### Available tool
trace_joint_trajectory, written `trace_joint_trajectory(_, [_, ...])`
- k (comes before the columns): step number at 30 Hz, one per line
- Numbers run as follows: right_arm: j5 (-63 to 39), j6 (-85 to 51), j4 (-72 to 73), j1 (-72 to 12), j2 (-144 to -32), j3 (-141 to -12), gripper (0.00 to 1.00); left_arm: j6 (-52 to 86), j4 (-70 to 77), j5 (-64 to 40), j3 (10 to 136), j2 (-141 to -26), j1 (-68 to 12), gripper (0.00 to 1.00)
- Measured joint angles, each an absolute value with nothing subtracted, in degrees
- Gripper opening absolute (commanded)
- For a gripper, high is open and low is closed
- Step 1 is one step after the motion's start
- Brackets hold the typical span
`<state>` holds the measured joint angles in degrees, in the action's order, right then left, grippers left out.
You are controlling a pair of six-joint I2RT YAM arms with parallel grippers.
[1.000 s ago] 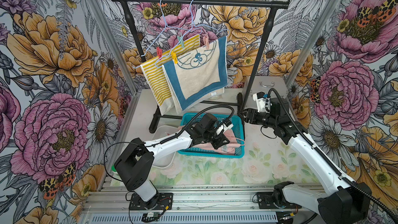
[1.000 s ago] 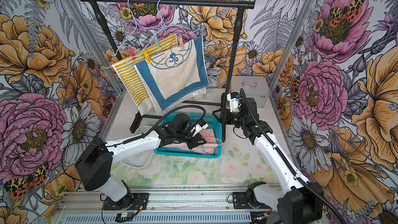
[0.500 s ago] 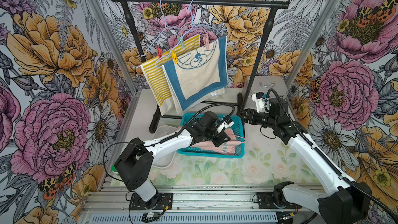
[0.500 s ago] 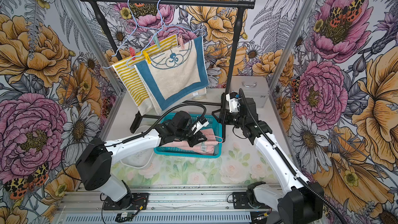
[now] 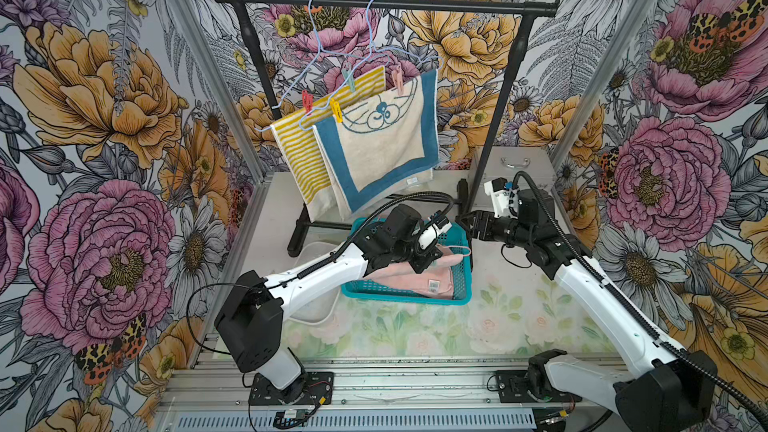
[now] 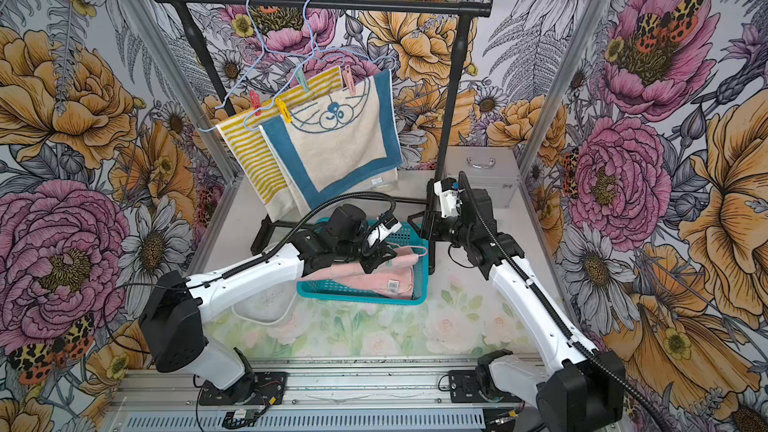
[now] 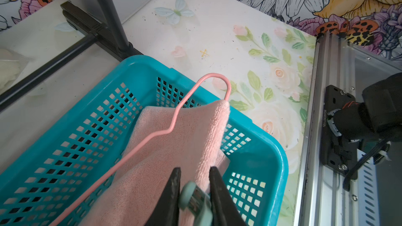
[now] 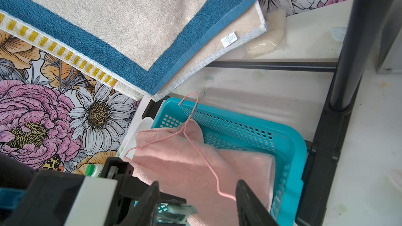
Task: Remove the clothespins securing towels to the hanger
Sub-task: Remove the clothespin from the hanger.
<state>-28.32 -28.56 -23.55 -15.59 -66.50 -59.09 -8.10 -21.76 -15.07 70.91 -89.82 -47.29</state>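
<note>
The left hand (image 7: 195, 170) reaches low over the basket (image 7: 139, 58), pinching a mint clothespin (image 7: 195, 203) at the pink towel (image 7: 165, 148), which lies beneath it on a hanger (image 7: 152, 135). Whether the clip is free is unclear. Beside it the right hand (image 8: 196, 186) hovers half-spread and empty. Well above and beyond both hands, four clothespins (image 5: 336, 110) pin two hanging towels (image 5: 382, 147), so most of the work remains.

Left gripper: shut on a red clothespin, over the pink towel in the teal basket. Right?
Not red. The left wrist view shows the left gripper shut on a mint green clothespin; it is over the pink towel in the teal basket, as you said.
</note>
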Motion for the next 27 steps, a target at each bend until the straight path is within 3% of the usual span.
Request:
trace_joint_trajectory(15, [-27.68, -27.35, -23.73, -17.28, -66.35, -58.19, 0.56, -3.68, -20.62, -14.92, 69.43, -88.97, -45.36, 0.00])
trace_joint_trajectory(27, [-18.20, -27.35, -26.20, -26.28, -63.72, -47.66, 0.54, -0.73, -19.86, -14.33, 67.26, -89.86, -48.14, 0.00])
